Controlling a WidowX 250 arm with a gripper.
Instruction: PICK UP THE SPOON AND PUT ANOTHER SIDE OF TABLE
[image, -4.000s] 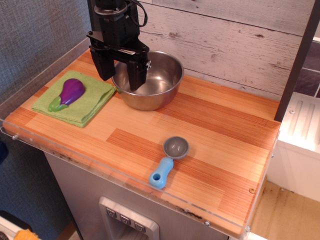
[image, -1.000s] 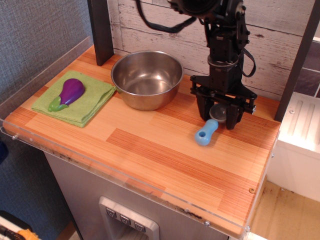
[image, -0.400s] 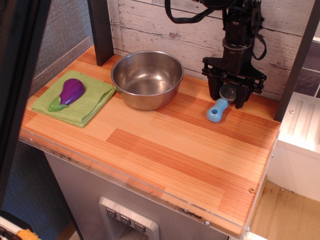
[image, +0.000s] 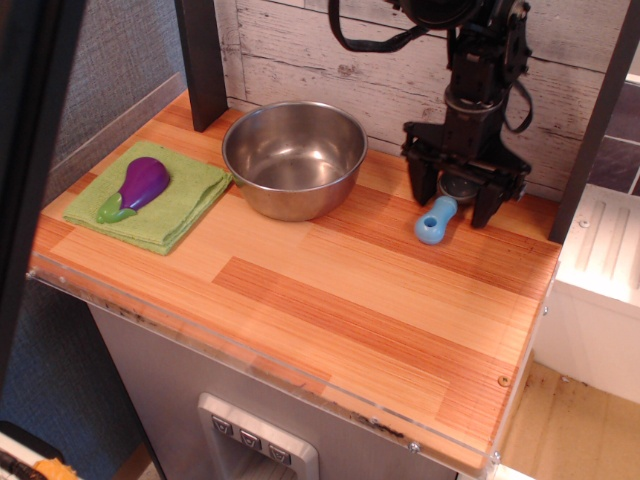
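The spoon lies on the wooden table (image: 330, 290) at the back right, near the plank wall. Its light-blue handle (image: 435, 222) points toward the front left. Its grey bowl (image: 459, 187) is partly hidden between the fingers. My black gripper (image: 457, 197) stands straight down over the spoon's bowl. Its jaws are spread apart, one finger (image: 421, 183) to the left of the bowl and one to the right. They do not seem to press on the spoon.
A big steel bowl (image: 295, 155) stands at the back middle. A green cloth (image: 185, 205) with a purple toy eggplant (image: 140, 185) lies at the left. A dark post (image: 200, 60) rises behind the bowl, another (image: 595, 120) at the right edge. A blurred dark bar (image: 30, 150) crosses the left foreground.
The spoon was carried from the front middle to the back right of the table and set down. In the last half second the jaws have spread wider around its bowl.
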